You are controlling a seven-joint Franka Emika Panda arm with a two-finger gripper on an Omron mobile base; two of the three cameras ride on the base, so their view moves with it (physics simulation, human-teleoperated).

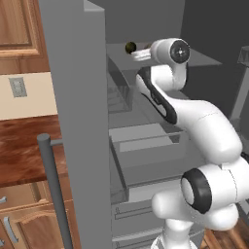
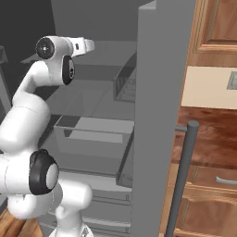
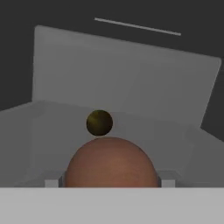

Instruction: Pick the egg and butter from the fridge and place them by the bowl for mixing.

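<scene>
Two round things are seen in the hand view: the egg (image 3: 111,162), reddish-brown and large at the bottom of the picture, and a dark olive ball (image 3: 99,122) lying farther back on the same grey shelf (image 3: 52,131). The egg is flanked low on both sides by small grey pieces, so it appears to sit between the fingers of the gripper (image 1: 138,54). Whether it is actually clamped or only straddled cannot be told; the jaws are held fairly wide, about an egg's breadth apart.

From the left base view the white arm (image 1: 194,121) is seen reaching up and into the open fridge (image 1: 141,146), its hand laid level over an upper shelf. The dark olive ball is visible there too, just beyond the hand, at the shelf's left part. The egg itself is hidden by the hand in both base views. The fridge door (image 1: 80,126) is swung open at the left of that view, with its long grey bar handle (image 1: 53,189) standing upright before wooden cabinets (image 1: 19,29). Grey drawers (image 1: 146,141) are seen lower in the fridge, below the arm.
</scene>
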